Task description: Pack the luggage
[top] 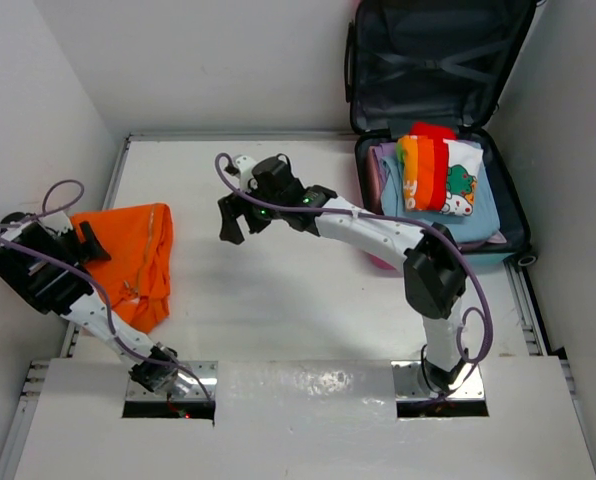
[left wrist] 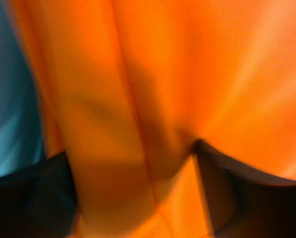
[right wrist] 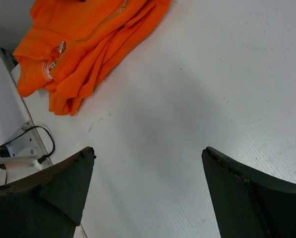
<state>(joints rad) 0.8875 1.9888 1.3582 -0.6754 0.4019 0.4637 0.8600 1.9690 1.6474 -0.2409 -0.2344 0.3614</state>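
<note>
**Jacket (top: 133,260) at left, luggage (top: 428,70) open at right, both claws released**

At the table's (top: 308,310) left side, the left gripper (top: 86,243) sits at the left edge of the crumpled orange zip jacket. Its wrist view is blurred and filled with orange cloth (left wrist: 187,74), which sags between two widely spread fingers (left wrist: 29,198), unclamped. Toward the middle, the right gripper (top: 240,218) hangs above bare tabletop with its jaws wide and nothing between them. Its camera sees the jacket (right wrist: 88,39) well apart. At the far right the luggage lies open, its lid propped against the back wall and its base on the table. Folded clothes lie inside, a rainbow-striped piece (top: 426,170) on top.
</note>
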